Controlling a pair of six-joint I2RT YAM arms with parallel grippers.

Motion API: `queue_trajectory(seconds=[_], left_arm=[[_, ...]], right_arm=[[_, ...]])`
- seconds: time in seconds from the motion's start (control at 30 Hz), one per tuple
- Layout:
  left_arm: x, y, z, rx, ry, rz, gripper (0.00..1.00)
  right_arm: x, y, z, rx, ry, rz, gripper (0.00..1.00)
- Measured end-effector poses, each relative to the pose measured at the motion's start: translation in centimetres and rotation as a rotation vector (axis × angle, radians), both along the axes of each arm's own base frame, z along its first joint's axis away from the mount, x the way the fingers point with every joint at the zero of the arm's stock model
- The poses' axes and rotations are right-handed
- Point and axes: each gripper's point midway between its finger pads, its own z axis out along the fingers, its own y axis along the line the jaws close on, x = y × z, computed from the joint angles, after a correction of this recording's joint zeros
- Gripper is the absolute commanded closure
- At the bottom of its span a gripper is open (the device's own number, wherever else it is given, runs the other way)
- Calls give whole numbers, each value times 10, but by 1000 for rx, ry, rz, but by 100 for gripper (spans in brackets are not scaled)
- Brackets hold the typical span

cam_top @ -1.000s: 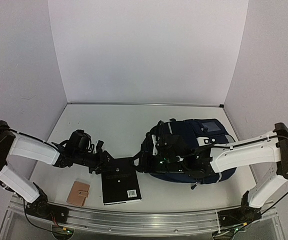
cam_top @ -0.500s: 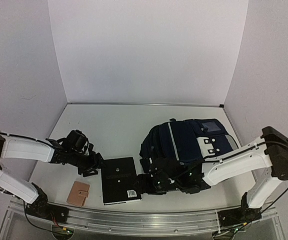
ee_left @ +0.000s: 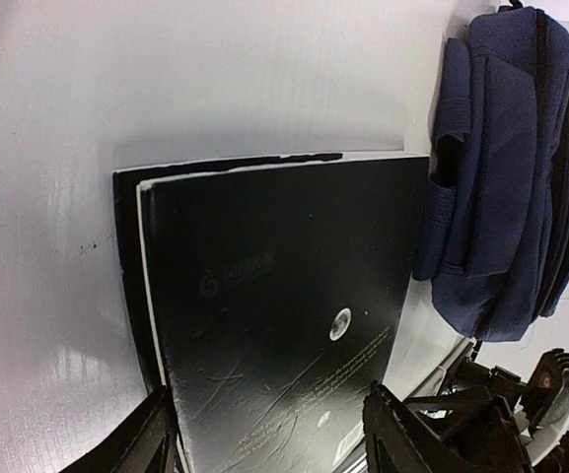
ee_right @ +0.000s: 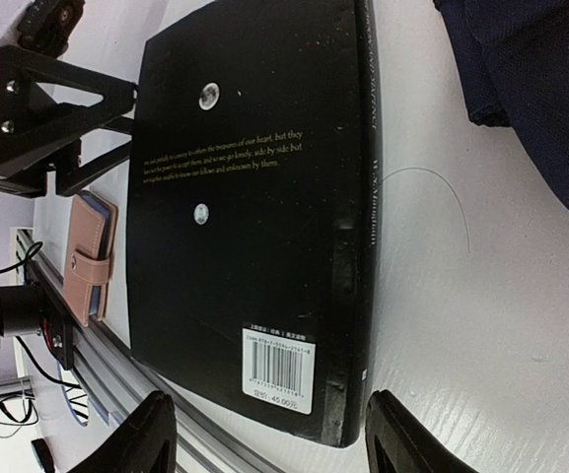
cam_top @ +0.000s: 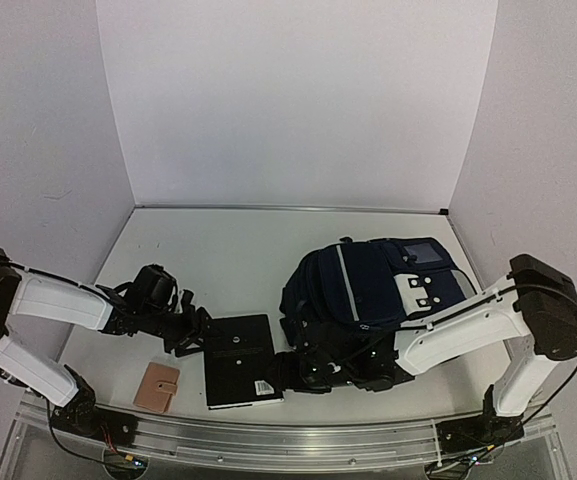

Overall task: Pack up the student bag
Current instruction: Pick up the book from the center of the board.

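The student bag (cam_top: 368, 282) is a dark navy backpack lying flat at the right of the table, also showing in the left wrist view (ee_left: 509, 168) and the right wrist view (ee_right: 535, 89). A black book (cam_top: 240, 372) lies flat to its left, back cover with barcode up (ee_right: 254, 197). My left gripper (cam_top: 194, 334) stands open at the book's left edge (ee_left: 269, 445). My right gripper (cam_top: 284, 371) is open low over the book's near right corner (ee_right: 264, 445). Neither holds anything.
A pink wallet (cam_top: 157, 386) lies near the front edge, left of the book (ee_right: 87, 258). A metal rail (cam_top: 268, 432) runs along the table's near edge. White walls close in the back and both sides.
My right arm has left the backpack and swung left and down to the book's near right corner. My left gripper drew back from the book, opened wider, then edged toward it again.
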Motion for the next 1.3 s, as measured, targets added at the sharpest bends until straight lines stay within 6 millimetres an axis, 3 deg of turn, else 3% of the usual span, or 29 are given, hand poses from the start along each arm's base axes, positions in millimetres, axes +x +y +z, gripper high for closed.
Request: queue_trajectory(seconds=[0.23, 0.5, 0.8, 1.0, 1.1, 1.3], left_arm=[[0, -5, 4, -38, -9, -8, 39], [-8, -9, 7, -118, -29, -32, 41], [-4, -19, 43, -236, -132, -55, 41], [-6, -21, 34, -256, -119, -56, 48], [-9, -22, 20, -252, -77, -55, 54], [-12, -25, 2, -243, -29, -64, 89]], right_arm=[[0, -1, -21, -31, 11, -4, 37], [1, 5, -26, -10, 9, -1, 38], [1, 6, -27, 5, 13, -9, 38], [1, 6, -29, 5, 16, -11, 38], [1, 6, -30, 4, 17, -13, 38], [1, 6, -30, 11, 19, -17, 39]])
